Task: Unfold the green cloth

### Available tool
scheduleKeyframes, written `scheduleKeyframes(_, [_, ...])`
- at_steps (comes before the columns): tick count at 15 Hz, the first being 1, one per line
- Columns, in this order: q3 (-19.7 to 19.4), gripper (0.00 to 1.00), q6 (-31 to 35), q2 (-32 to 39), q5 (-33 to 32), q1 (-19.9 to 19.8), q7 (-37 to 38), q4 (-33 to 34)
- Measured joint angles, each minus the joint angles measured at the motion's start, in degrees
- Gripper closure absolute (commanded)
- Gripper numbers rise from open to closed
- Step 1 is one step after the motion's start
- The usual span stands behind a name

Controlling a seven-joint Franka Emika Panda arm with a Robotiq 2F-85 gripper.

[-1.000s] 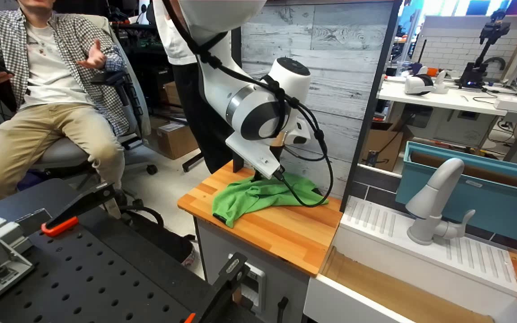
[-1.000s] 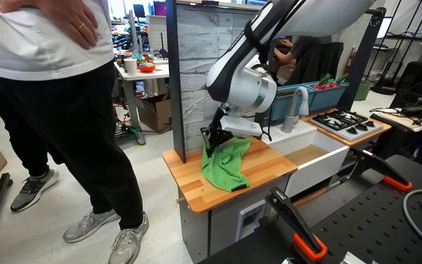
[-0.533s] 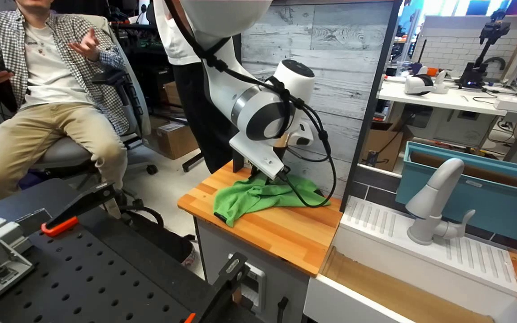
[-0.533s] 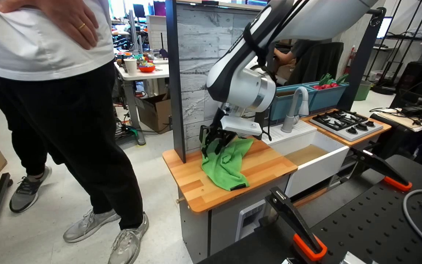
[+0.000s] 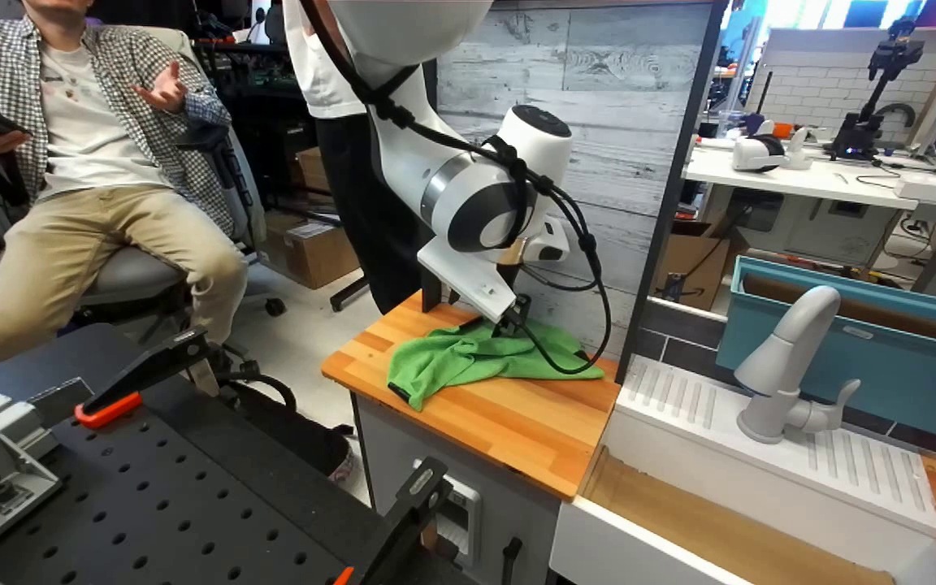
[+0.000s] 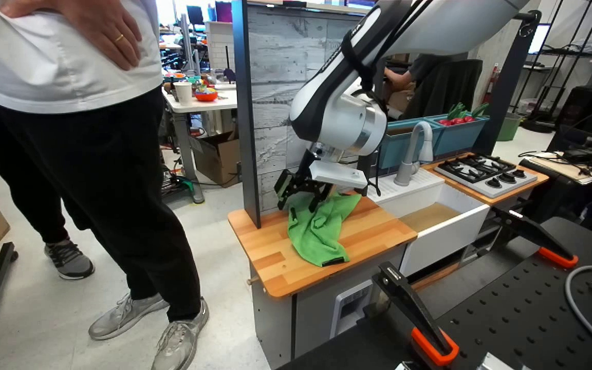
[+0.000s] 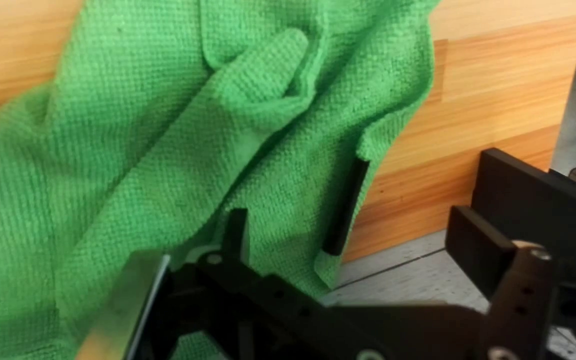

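The green cloth (image 5: 452, 364) lies wrinkled on the wooden counter, with a raised fold (image 7: 263, 95) running through its middle. Black strips mark its edges; one black strip (image 7: 347, 207) shows between the spread fingers in the wrist view. My gripper (image 6: 296, 207) is over the cloth's wall-side edge in an exterior view, jaws wide apart and nothing pinched. In the wrist view, one finger of the gripper (image 7: 352, 235) is above the cloth (image 7: 168, 165) and the opposite one is beyond its edge, over bare wood. Whether the fingertips touch the cloth I cannot tell.
The wooden counter (image 6: 373, 226) ends at a grey plank wall panel (image 6: 280, 103) right behind the gripper. A sink (image 6: 437, 210) with a faucet (image 5: 789, 357) adjoins it. A standing person (image 6: 121, 180) is close to the counter's free side.
The jaws have gone from nearly shut on the cloth to wide open, letting it go. The fingertips sit slightly higher, and the cloth's wall-side edge has shifted a little towards the sink.
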Motion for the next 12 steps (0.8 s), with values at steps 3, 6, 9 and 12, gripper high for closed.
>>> scheduleKeyframes(3, [0.0, 0.00, 0.2, -0.9, 0.0, -0.2, 0.0, -1.0])
scheduleKeyframes(6, [-0.3, 0.00, 1.2, -3.3, 0.0, -0.7, 0.0, -4.2])
scheduleKeyframes(9, [-0.7, 0.00, 2.6, -7.0, 0.0, -1.5, -0.1, -9.9])
scheduleKeyframes(12, [-0.7, 0.00, 3.9, -11.5, 0.0, -2.8, -1.6, -17.5])
